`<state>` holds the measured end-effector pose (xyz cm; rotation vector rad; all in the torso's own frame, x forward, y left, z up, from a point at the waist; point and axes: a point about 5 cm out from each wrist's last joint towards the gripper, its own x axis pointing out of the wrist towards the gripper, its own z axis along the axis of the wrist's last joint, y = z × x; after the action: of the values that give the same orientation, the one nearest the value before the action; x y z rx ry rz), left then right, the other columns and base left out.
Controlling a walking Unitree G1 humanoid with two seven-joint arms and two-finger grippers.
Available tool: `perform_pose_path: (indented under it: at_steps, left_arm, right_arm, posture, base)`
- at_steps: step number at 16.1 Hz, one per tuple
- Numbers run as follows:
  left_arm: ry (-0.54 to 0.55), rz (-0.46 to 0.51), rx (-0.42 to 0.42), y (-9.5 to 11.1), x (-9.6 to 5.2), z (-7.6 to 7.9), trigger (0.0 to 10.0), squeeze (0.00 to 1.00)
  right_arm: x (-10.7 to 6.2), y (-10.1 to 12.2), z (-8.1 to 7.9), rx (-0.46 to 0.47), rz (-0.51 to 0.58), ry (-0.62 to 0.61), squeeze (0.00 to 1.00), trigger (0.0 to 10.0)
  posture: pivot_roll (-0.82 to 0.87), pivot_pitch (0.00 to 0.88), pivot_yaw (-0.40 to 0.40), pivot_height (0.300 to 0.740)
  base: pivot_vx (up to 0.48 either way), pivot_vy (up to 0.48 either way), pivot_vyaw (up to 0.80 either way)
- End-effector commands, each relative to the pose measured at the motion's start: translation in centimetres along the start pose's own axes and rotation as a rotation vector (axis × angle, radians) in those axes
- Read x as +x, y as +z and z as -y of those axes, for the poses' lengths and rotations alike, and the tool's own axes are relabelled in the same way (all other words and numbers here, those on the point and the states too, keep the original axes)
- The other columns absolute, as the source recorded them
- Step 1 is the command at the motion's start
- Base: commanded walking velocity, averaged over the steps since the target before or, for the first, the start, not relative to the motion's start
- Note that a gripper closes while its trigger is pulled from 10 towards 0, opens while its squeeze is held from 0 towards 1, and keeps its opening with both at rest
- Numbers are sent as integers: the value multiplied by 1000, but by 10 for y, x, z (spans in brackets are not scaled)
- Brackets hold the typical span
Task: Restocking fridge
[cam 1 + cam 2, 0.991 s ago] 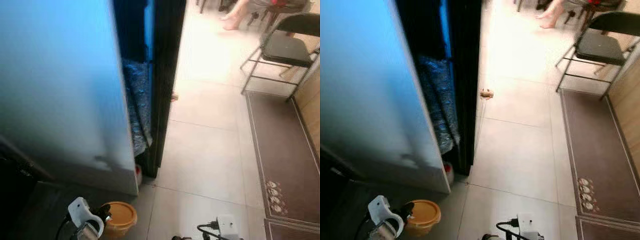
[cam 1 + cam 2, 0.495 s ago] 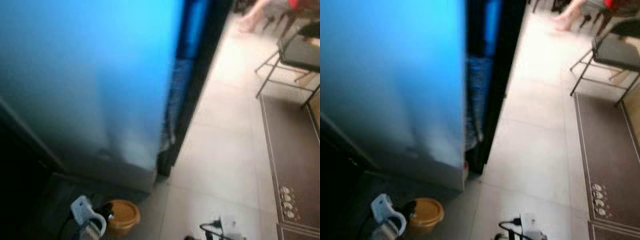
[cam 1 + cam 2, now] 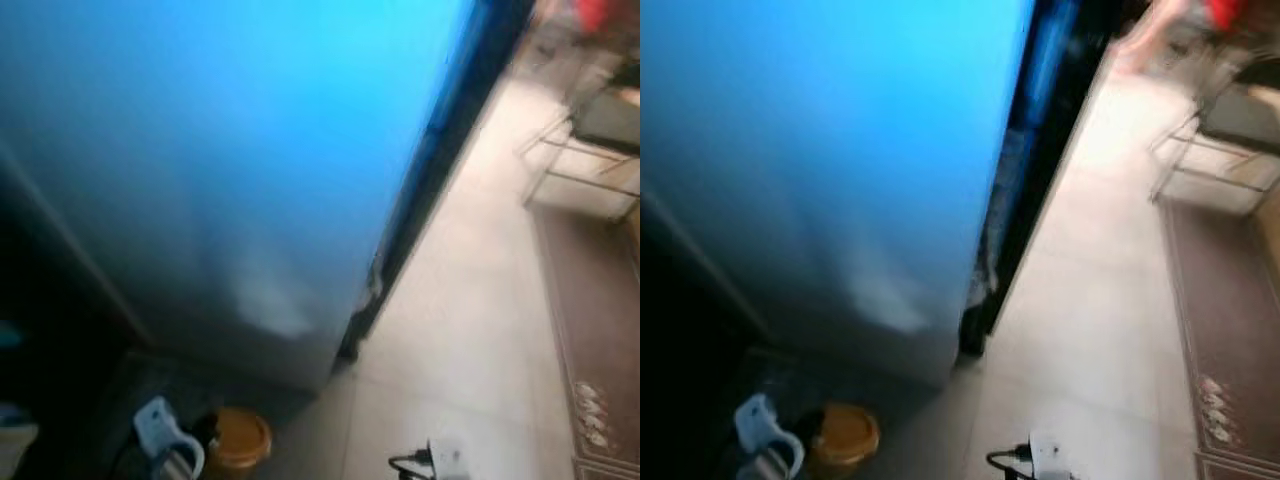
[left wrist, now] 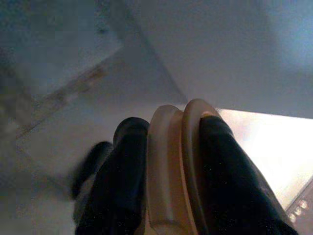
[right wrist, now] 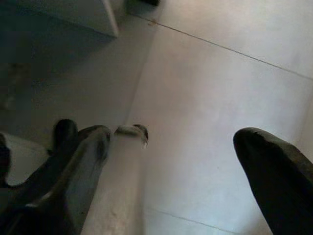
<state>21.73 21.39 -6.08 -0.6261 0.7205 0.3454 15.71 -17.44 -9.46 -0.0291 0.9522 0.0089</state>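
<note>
Left eye view, blurred: a tall blue-lit fridge door [image 3: 230, 150] takes up most of the field, its lower edge close above the pale tiled floor [image 3: 460, 330]. A dark gap runs along the door's right edge. At the bottom, low on the robot's left, a round tan lidded container [image 3: 238, 440] sits beside a white wrist fitting of the left arm. A brown patterned rug [image 3: 600, 330] lies on the floor to the right, with a folding chair [image 3: 590, 140] beyond it.

Right eye view: the same scene, with the dark gap [image 3: 1040, 160] wider and a crinkled blue material inside it. The right arm's white wrist fitting [image 3: 1048, 455] with a black cable is above the tiles near the lower edge.

Left wrist view: the left end effector [image 4: 168, 161] is clenched on the tan container, one black finger [image 4: 120, 181] on either side of its lidded rim, held edge-on above grey flooring.

Right wrist view: the right end effector [image 5: 171, 142] hangs released, its two black fingers [image 5: 274, 171] well apart, over bare tiles. The fridge's lower corner [image 5: 105, 17] lies beyond.
</note>
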Motion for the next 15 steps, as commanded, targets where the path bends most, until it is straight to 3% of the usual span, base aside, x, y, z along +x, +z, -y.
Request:
perform_pose_path:
  at_steps: [1,13,15]
  left_arm:
    - [-7,-27,8,-6,0,2,10000,0]
    - [-34,-48,42,-12,0,7,10000,0]
    - [-37,-51,43,-12,0,8,10000,0]
  right_arm:
    - [-1,-2,7,7,-6,-21,0,10000]
    - [-1,-2,7,14,-4,-29,0,10000]
    - [-1,-2,8,14,-10,-29,0,10000]
  posture:
    - [-95,136,-27,740]
    - [-93,150,-27,740]
    - [-92,150,-28,740]
  base:
    - [0,0,0]
    - [0,0,0]
    - [0,0,-641]
